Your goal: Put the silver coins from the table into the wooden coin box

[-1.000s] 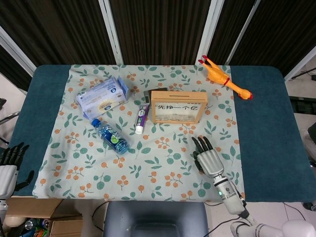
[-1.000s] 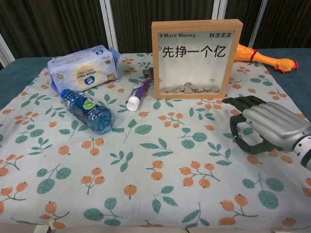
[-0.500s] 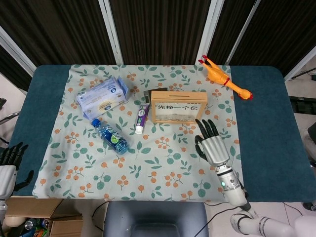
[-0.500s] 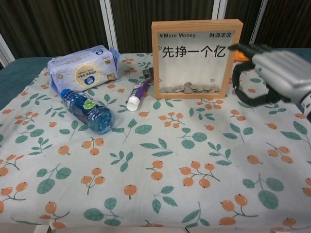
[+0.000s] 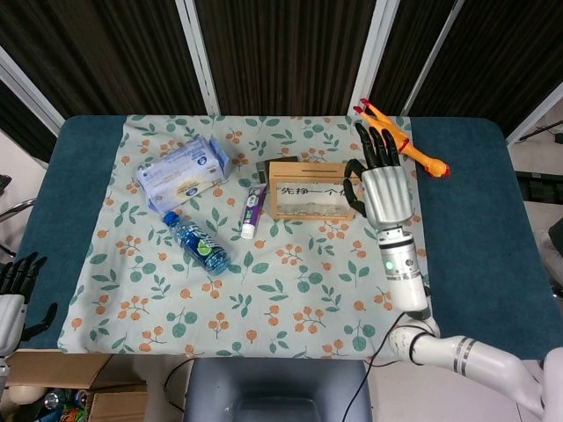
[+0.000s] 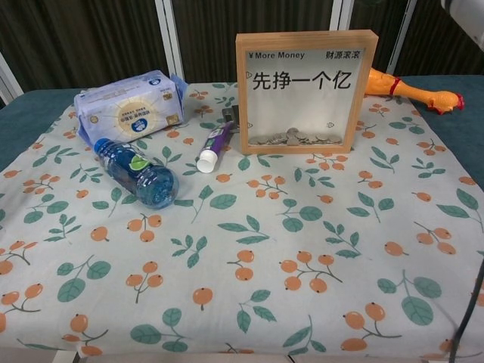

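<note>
Hovering above the right end of the upright wooden glass-fronted coin box, the right hand shows its back with thumb and index finger pinched together and the other fingers straight, holding a small coin. Silver coins lie heaped inside the box's bottom. Left of the box lie a purple toothpaste tube, a blue plastic water bottle and a pale blue tissue pack; a yellow rubber chicken lies behind its right. Far left of the box, the left hand hangs off the table edge, fingers loosely apart.
</note>
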Robot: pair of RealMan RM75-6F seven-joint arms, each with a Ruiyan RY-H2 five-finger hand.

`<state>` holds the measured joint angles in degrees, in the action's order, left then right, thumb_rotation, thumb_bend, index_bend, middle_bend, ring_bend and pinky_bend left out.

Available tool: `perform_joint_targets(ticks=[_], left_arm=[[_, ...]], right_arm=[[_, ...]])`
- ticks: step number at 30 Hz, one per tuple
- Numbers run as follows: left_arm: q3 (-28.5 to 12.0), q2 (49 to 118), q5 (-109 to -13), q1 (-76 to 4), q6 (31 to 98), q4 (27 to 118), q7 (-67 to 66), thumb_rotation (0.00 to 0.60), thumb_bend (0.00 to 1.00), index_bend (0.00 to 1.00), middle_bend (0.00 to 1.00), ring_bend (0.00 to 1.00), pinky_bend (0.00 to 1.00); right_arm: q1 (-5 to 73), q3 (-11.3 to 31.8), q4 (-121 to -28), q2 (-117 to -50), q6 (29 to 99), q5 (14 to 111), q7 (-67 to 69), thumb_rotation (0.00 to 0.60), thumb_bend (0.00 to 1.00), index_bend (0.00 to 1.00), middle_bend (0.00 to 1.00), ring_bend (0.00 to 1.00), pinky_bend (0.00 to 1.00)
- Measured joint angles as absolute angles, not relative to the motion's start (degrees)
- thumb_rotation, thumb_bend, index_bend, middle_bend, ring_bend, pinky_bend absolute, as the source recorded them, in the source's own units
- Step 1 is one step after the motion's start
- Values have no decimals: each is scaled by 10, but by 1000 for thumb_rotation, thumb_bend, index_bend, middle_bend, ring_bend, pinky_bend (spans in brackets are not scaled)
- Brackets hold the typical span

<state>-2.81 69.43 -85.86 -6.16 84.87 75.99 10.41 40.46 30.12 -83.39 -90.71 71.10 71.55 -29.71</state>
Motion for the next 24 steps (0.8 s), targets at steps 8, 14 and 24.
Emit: perform_joint_targets(ticks=[8, 14, 24], left_arm=[[-27, 692, -862, -62, 851, 761, 108, 600, 375, 0, 0, 0, 0], [-28, 690, -863, -63, 851, 767, 111, 600, 375, 0, 0, 0, 0], [-28, 689, -861, -65, 845, 770, 105, 600, 375, 0, 0, 0, 0]], right_arm=[[466, 331, -803, -927, 661, 587, -364, 600, 612, 727, 158, 0, 0], [504, 335, -754, -946, 643, 515, -388, 600, 612, 727, 158, 0, 0], [523, 310, -721, -956, 643, 496, -367, 600, 612, 727, 158, 0, 0]])
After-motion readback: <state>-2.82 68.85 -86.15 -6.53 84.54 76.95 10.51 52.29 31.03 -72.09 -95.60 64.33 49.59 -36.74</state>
